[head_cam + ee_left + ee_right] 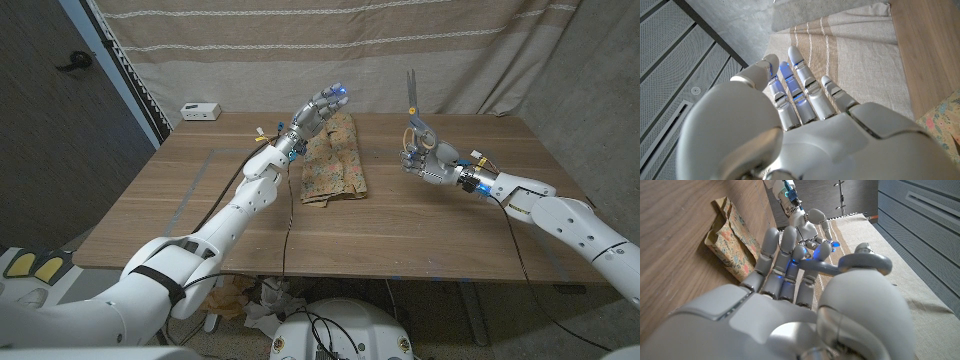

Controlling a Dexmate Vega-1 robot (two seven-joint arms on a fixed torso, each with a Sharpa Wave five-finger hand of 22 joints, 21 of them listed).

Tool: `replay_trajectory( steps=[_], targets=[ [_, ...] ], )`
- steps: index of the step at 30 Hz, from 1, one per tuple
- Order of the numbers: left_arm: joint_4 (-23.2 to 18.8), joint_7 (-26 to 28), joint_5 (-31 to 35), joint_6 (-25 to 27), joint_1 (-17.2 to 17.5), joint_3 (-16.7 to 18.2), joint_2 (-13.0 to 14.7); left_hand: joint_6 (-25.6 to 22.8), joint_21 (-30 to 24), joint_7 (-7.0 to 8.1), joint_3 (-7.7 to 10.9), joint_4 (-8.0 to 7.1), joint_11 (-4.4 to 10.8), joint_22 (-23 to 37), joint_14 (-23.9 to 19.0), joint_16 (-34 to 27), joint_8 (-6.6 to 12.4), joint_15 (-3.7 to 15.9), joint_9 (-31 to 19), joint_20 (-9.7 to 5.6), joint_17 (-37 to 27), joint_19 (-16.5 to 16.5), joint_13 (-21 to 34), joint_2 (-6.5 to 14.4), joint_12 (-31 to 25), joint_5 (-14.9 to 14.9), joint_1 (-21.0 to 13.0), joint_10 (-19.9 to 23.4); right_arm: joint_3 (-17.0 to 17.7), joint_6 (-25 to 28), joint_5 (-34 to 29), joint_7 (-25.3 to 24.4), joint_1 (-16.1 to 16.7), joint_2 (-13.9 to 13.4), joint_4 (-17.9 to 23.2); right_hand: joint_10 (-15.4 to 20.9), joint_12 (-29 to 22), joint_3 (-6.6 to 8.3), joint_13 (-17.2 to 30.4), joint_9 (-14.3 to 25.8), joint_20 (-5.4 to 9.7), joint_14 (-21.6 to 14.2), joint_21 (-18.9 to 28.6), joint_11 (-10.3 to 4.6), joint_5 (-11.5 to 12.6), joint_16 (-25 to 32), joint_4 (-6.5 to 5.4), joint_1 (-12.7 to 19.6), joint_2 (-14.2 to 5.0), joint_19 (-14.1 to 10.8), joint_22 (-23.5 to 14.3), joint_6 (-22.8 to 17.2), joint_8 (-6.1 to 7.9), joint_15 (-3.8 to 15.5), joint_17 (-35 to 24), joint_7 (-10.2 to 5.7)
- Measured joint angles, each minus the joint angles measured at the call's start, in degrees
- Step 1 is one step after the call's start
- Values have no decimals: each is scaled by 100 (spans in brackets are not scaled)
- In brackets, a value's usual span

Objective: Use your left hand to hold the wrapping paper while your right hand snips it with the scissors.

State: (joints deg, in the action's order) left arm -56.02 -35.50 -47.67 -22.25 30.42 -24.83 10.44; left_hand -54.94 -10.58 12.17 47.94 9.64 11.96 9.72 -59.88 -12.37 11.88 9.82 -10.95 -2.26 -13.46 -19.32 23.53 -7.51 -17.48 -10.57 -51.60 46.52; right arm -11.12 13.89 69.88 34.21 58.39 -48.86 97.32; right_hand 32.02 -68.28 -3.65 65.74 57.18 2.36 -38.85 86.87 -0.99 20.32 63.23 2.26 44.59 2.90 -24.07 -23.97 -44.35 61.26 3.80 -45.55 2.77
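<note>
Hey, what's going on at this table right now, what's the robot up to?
A two-armed robot is getting ready to cut wrapping paper. Its right hand holds a pair of scissors up above the wooden table, blades pointing upward. Its left hand hovers open over the far end of the folded patterned wrapping paper, which lies flat on the table. No cut has started yet.
</note>
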Motion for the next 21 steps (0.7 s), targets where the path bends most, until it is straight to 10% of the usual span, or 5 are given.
replay_trajectory(
  steps=[21],
  targets=[
    [-173, 155, -11, -56, 137, 36, 101, 0, 0, 0, -16, -16, 21, 0, 0, -45, 0, 0, 0, -21, -27, -21, -1, -8, 54, 0, -54, 62, 65, 82, -44, -225, 86, -206, 256, 416, 186, -576, -829, -521, 18, -80, -336, 344, 114, 142, -355, -1080, 158, -390, 847, -41, -368, -9, 763, 245]
  ],
)
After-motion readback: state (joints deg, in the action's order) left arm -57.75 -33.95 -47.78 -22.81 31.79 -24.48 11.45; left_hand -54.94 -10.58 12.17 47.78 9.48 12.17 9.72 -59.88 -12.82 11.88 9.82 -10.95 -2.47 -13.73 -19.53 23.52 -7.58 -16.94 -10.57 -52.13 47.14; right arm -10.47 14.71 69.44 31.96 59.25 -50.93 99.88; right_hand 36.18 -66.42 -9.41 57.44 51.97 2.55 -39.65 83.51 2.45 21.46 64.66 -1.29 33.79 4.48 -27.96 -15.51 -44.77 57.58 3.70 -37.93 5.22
